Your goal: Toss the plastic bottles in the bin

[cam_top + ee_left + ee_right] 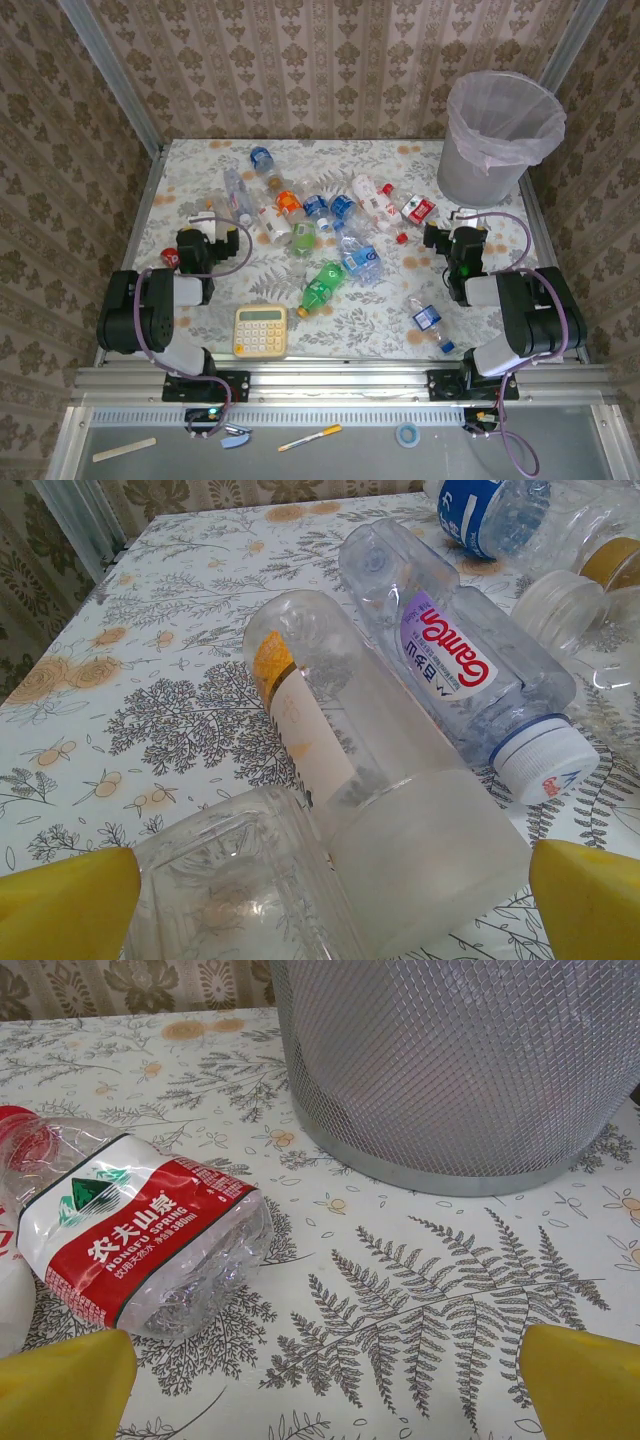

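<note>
- While both my arms sit at the near edge in the top view, my left gripper (208,218) and right gripper (462,218) stand released, holding nothing. The plastic bottles (320,215) lie scattered across the middle of the table (190,175). A green bottle (322,285) lies nearer me, and a yellow calculator (261,331) lies beside my left arm. The bin (480,175) stands upright at the far right corner.
- From my left wrist, my yellow fingertips (65,905) are spread wide. A clear orange-labelled bottle (330,750) lies on its side between them, not clamped, and a purple-labelled bottle (460,670) lies just beside it.
- From my right wrist, my fingertips (585,1380) are parted over bare tablecloth. A red-labelled bottle (140,1230) lies on its side at the left, and the bin's grey mesh wall rises just ahead.
</note>
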Controlling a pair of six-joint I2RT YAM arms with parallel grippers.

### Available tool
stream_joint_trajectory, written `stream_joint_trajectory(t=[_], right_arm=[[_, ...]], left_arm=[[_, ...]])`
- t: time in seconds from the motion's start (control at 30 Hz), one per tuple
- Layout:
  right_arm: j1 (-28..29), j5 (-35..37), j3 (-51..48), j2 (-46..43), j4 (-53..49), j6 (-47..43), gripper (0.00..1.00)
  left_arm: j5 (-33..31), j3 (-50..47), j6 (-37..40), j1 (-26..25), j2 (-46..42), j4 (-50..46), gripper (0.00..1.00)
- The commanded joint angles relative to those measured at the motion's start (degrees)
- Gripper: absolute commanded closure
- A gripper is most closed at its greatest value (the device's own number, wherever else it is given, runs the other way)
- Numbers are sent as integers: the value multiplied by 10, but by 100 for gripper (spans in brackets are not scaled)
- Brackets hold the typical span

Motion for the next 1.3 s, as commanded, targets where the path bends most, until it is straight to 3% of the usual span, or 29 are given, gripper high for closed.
stream_joint_trajectory(t=[0.0, 1.27], right_arm=[[4, 21, 13, 6, 23, -4, 0], [1, 14, 12, 6, 23, -2, 0]], left_arm=[[9, 16, 9, 4, 7, 16, 0], [10, 17, 9, 5, 7, 15, 0]])
